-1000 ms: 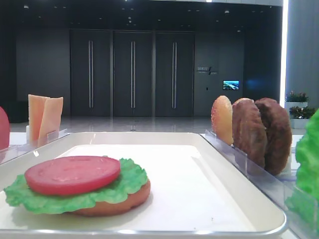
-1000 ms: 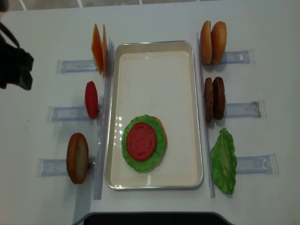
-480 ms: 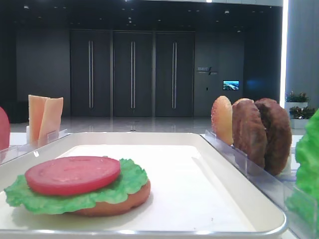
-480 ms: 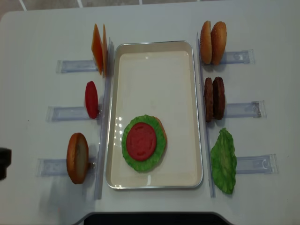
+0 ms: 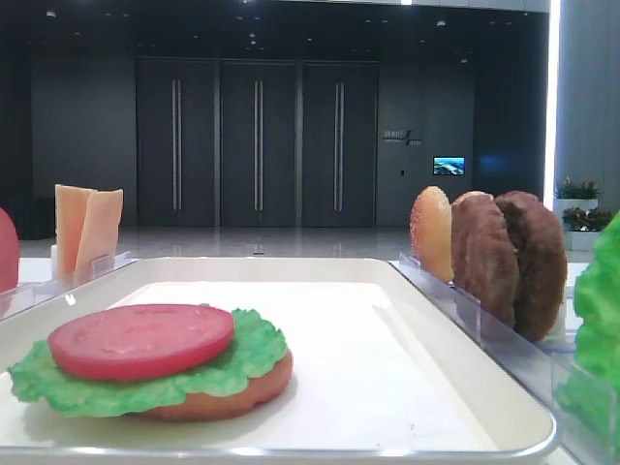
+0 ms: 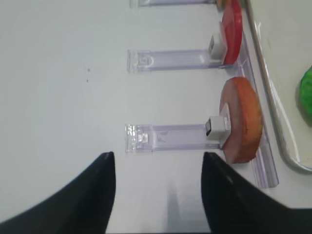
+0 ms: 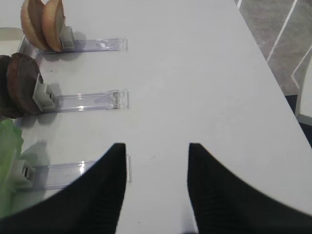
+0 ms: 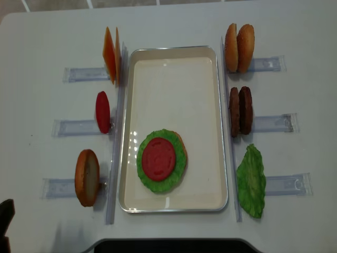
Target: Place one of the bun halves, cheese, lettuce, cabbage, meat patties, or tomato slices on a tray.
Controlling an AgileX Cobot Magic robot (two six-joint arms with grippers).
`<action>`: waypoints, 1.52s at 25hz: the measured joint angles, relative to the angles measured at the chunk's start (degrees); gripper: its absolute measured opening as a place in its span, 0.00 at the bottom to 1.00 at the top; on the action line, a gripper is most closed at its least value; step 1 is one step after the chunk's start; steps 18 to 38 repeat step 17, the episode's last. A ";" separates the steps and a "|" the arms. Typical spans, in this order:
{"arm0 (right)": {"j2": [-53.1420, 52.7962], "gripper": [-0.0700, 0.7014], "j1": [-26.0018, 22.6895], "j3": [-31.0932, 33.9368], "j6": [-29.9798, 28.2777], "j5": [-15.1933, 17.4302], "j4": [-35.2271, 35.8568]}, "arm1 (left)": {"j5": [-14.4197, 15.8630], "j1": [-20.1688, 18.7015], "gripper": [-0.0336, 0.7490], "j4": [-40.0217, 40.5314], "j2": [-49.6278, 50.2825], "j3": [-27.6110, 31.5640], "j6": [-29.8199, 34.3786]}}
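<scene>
Overhead view: the tray (image 8: 174, 203) carries a stack of bun, lettuce and tomato slice (image 8: 158, 158). Left wrist view: left hand (image 6: 158, 195) empty, jaws apart; bun half (image 6: 241, 119) stands upright ahead-right, against the tray. Right wrist view: right hand (image 7: 157, 187) empty, jaws apart; meat patties (image 7: 17, 84) lie farther off, ahead-left.

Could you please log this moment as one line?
tray: bun, lettuce, tomato slice stacked | left hand: open, empty | right hand: open, empty

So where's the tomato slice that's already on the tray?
In the overhead view, the tomato slice lies on the lettuce and bun stack, in the tray's near-left part.
</scene>
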 joint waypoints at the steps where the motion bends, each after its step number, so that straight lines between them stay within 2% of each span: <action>1: 0.00 0.47 0.00 0.00 0.00 0.00 0.00 | -0.21 0.00 0.58 -0.13 -1.24 0.12 0.00; 8: 0.00 0.47 0.00 0.00 0.00 0.00 0.00 | -1.34 0.00 0.51 -1.16 -8.47 1.63 1.20; 38: 0.00 0.47 0.00 0.00 0.00 0.00 0.00 | -1.38 0.01 0.49 -1.64 -8.47 1.63 1.48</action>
